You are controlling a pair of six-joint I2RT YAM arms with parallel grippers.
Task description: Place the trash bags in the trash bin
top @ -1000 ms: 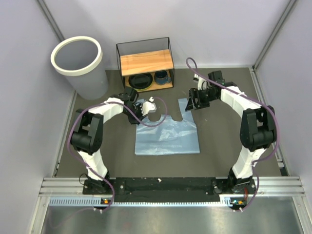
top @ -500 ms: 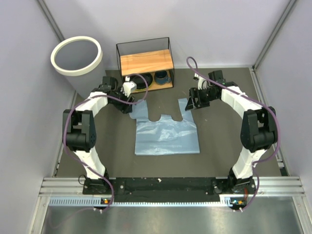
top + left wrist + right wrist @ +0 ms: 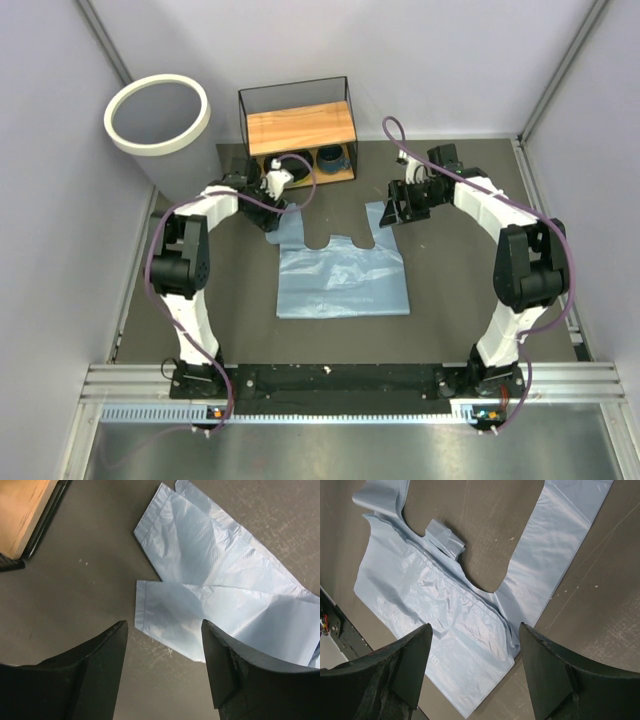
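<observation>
While both arms reached out over the dark table [image 3: 450, 300], the trash bin [image 3: 190, 170] stood upright at the 10 o'clock corner, its white ring rim in place and nothing blue showing inside it. At 12 o'clock sat the black-wire shelf [image 3: 300, 128] with its wooden board. Spread flat near the middle of the table, well apart from the bin, lay the light-blue trash bag [image 3: 342, 275], its two handles pointing toward 12 o'clock. The left gripper [image 3: 277, 215] hung at the bag's 10 o'clock, over the left handle; its wrist view showed the jaws standing wide apart around nothing [image 3: 164, 630], with the folded handle of the bag [image 3: 225, 580] lying on the table below them. The right gripper [image 3: 392, 212] hung at the bag's 1 o'clock, over the right handle, its jaws likewise wide apart and holding nothing [image 3: 475, 630], the crinkled film [image 3: 445, 610] flat beneath. On the shelf's lower level sat a dark bowl [image 3: 290, 167] and, at its 3 o'clock, a dark cup [image 3: 332, 157]
</observation>
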